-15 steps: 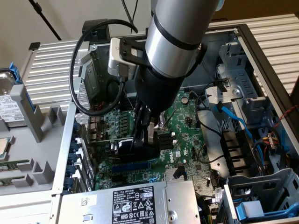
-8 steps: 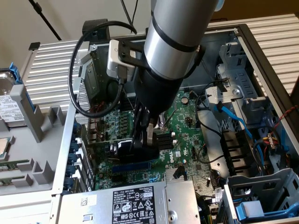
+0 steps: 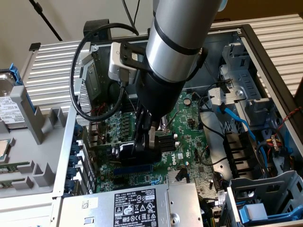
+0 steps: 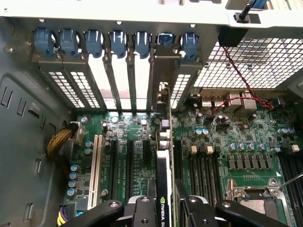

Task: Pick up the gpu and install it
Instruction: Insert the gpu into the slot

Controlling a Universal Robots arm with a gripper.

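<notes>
The open computer case (image 3: 265, 56) lies around me, with the large green motherboard (image 4: 222, 142) on its bottom. My fingers (image 4: 163, 208) are closed on the gpu (image 4: 164, 165), which stands on its edge over a motherboard slot, its bracket at the case's rear openings (image 4: 118, 80).

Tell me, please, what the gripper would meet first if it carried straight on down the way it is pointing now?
The gripper is shut on the gpu, which stands on edge over the motherboard. Going straight on, the card's lower edge would likely meet an expansion slot on the board first; whether it already touches is unclear from either view.
</notes>
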